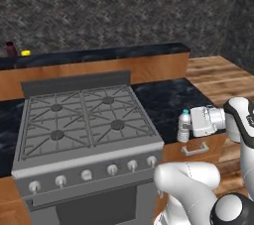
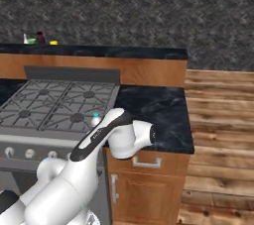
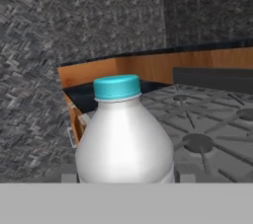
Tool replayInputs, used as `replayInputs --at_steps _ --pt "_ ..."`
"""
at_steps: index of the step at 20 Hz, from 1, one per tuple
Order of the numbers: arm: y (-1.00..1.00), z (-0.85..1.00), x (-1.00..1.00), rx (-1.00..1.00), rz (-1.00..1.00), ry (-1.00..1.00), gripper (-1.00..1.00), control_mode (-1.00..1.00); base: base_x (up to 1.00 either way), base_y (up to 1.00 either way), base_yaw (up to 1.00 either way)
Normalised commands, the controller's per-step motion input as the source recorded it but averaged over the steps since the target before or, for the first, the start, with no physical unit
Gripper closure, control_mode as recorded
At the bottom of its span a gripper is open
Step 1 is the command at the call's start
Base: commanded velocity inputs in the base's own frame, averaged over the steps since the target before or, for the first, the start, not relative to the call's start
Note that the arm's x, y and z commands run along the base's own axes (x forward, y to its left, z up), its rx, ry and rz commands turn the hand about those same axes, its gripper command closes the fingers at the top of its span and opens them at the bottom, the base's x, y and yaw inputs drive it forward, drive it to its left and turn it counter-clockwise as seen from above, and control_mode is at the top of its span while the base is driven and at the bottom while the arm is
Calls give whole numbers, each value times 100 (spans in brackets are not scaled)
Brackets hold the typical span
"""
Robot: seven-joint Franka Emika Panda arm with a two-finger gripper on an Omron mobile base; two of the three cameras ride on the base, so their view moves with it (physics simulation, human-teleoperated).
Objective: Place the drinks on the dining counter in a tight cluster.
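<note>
A short clear bottle with a light-blue cap (image 3: 123,134) fills the hand view, and my gripper (image 3: 126,174) is shut on its body, one fingertip on each side. In the left base view this bottle (image 1: 184,127) is upright at the front edge of the black counter beside the stove, with my gripper (image 1: 189,129) reaching in from the right. I cannot tell whether its base touches the top. My arm hides all but its cap (image 2: 95,118) and shoulder in the right base view. A dark maroon bottle (image 1: 10,49) (image 2: 40,37) stands far back on the dining counter (image 1: 114,53) (image 2: 109,51).
A grey gas stove (image 1: 84,120) with a raised back panel lies left of the held bottle. A small yellow thing (image 1: 26,53) sits near the maroon bottle. The black counter over drawers (image 2: 158,110) ends at a wooden floor (image 2: 223,135) on the right.
</note>
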Motion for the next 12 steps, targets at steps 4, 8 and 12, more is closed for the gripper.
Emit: replayInputs --at_steps 4,8,12 --pt "0 0 0 0 0 0 100 100 1 -76 0" --pt "0 0 0 0 0 0 100 100 4 -76 0" --pt "0 0 0 0 0 0 100 100 8 -75 0"
